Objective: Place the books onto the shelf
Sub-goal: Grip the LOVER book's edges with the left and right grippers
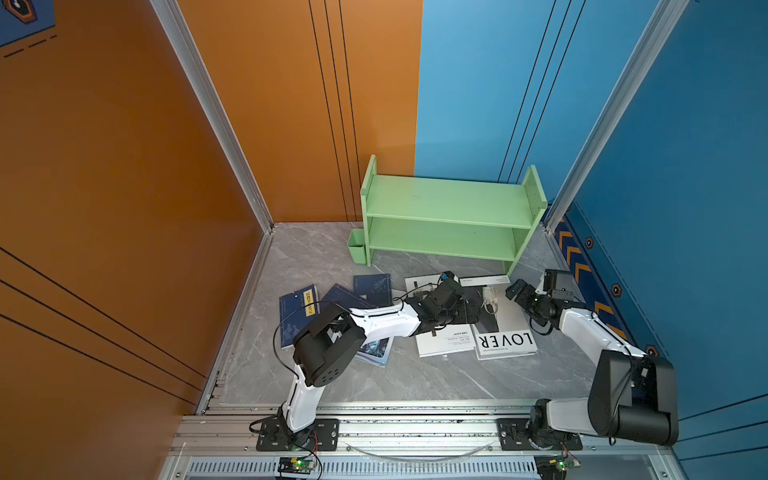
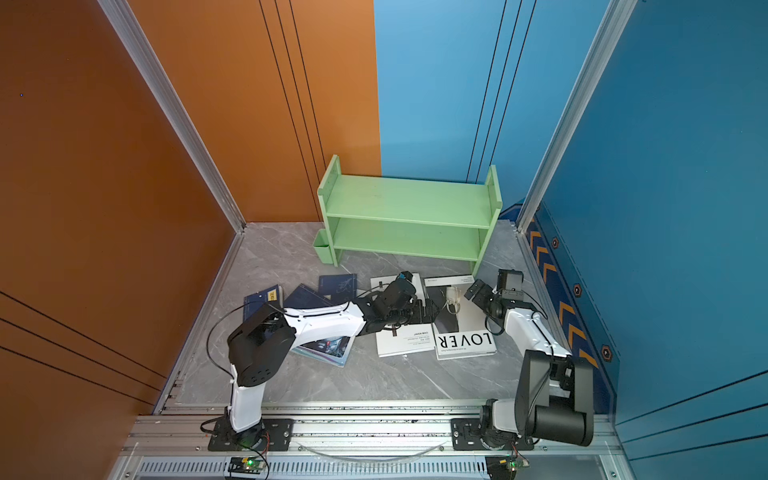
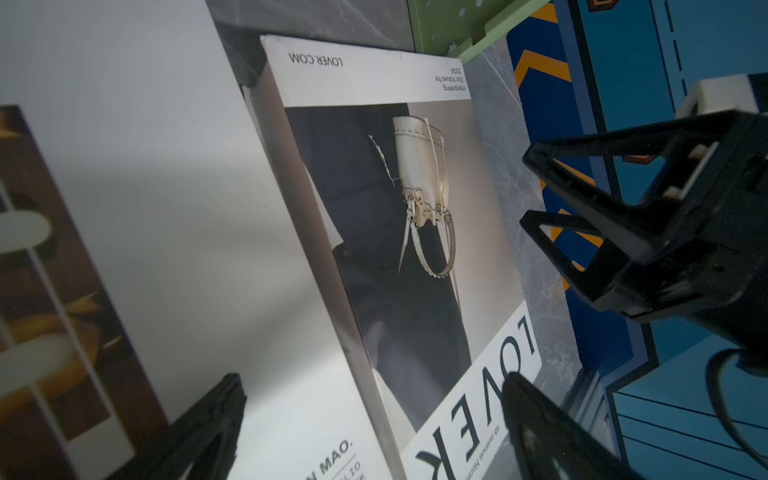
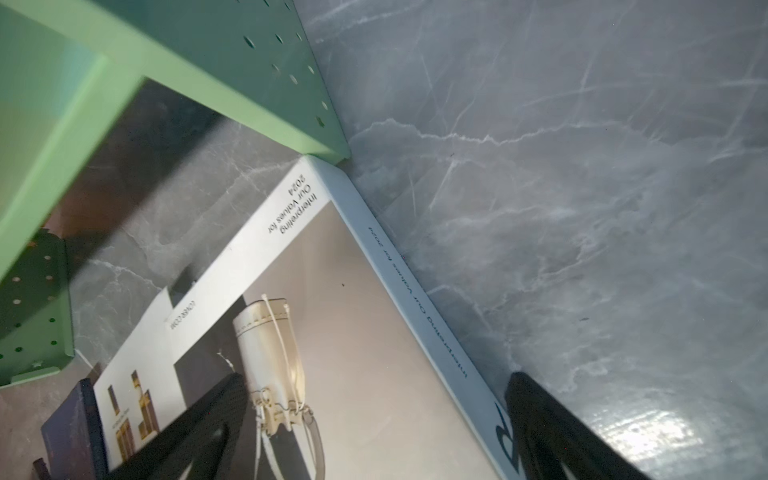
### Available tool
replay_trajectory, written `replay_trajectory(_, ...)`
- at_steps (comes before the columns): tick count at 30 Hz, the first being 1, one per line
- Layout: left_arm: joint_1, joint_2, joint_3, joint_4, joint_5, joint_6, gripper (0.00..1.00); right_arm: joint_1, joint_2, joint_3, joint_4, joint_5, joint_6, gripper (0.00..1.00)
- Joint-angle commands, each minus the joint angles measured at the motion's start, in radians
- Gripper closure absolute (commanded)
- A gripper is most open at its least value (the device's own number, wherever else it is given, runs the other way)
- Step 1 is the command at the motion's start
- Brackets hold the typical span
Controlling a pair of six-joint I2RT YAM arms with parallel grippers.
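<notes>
In both top views you have the shelf (image 1: 451, 216) standing at the back of the bench (image 1: 415, 382), with the green cup (image 1: 357, 246) fixed to the side panel on the left of the view. In front of it the books all lie flat on the bench. The LOVER book (image 1: 505, 338) is at the right, the second white book (image 1: 444, 345) is just beside it, and the navy books (image 1: 291, 311) are scattered at the left. The teal magazine (image 1: 378, 351) is partly hidden under the left arm (image 1: 386, 322). That arm reaches across to where the two white books meet, while the right arm (image 1: 582, 328) points its wrist at the far right edge of the LOVER book. In the left wrist view the left jaws stand wide apart with nothing held. One finger (image 3: 208, 428) is over the second white book (image 3: 187, 208) and the other is over the lettered end of the LOVER book (image 3: 399, 208) — and the right jaws show beyond, also spread wide. In the right wrist view the right jaws are fully apart and grip nothing: they straddle the spine edge of the LOVER book (image 4: 353, 311), one finger (image 4: 199, 424) above its cover, the other above bare bench. The book's far corner lies right at the foot of the shelf (image 4: 208, 83) side panel — you cannot tell whether they touch.
</notes>
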Motion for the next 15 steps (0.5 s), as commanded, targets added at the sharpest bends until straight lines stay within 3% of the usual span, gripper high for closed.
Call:
replay_trajectory(1,-0.014,0.044,0.075,-0.007,0.022,-0.066,0.02,-0.01,0.043,-0.03,0.006,-0.029,-0.042,0.0)
replay_trajectory(7,-0.021,0.115,0.163,-0.111,0.008,-0.09,0.02,0.023,0.052,-0.067,-0.003,-0.117,-0.058,0.0)
replay_trajectory(15,-0.003,0.11,0.168,-0.217,-0.053,-0.098,0.02,0.233,-0.032,-0.089,-0.061,-0.115,-0.006,0.0)
